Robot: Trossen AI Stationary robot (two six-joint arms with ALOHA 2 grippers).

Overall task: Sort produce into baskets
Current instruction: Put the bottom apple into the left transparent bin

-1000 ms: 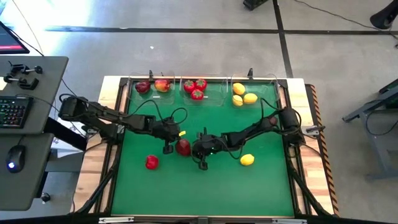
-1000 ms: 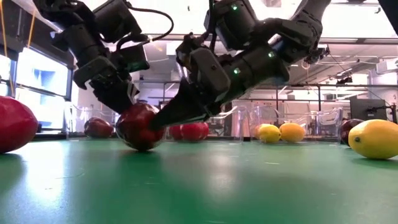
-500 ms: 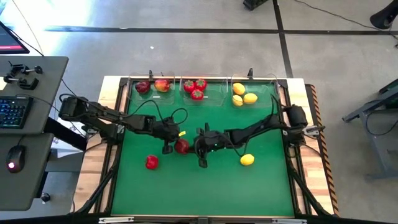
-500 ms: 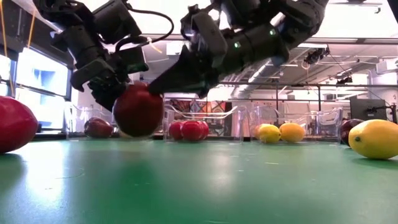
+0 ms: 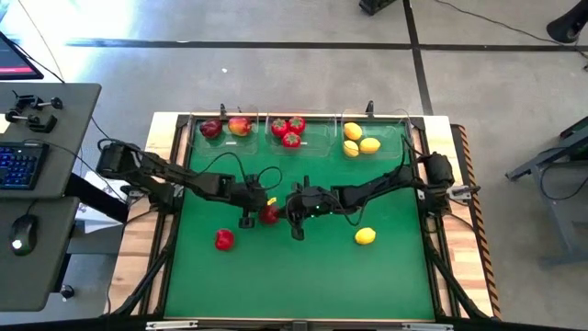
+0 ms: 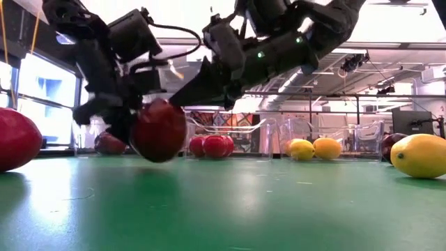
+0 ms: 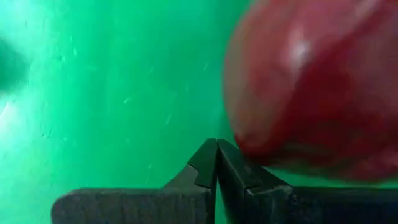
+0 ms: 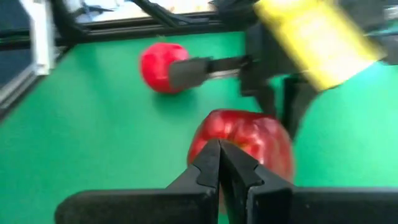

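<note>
Eight fruits already sit in the three clear baskets (image 5: 322,119) ranged along the mat's twelve o'clock edge: two apples toward eleven, three bright red green-topped ones at twelve, three lemons toward one. Four remain outside on the green mat (image 5: 303,276): a lemon (image 5: 365,236) toward four o'clock, a dark fruit under the right arm, a bright red fruit (image 5: 224,239) toward eight, and a dark red apple (image 5: 268,213) near the centre.

That apple is pinched between both arms rather than properly gripped. The left gripper (image 5: 248,204) presses it from nine o'clock and the right gripper (image 5: 292,213) from three. Each wrist view shows the fingers closed tip to tip with nothing between them, the apple lying just beyond the tips. From table height the apple (image 6: 158,130) seems lifted just clear of the mat, wedged between the two closed tools.

By this count the sorting looks roughly two-thirds done, with the apple basket toward eleven o'clock the likely destination for this piece.
</note>
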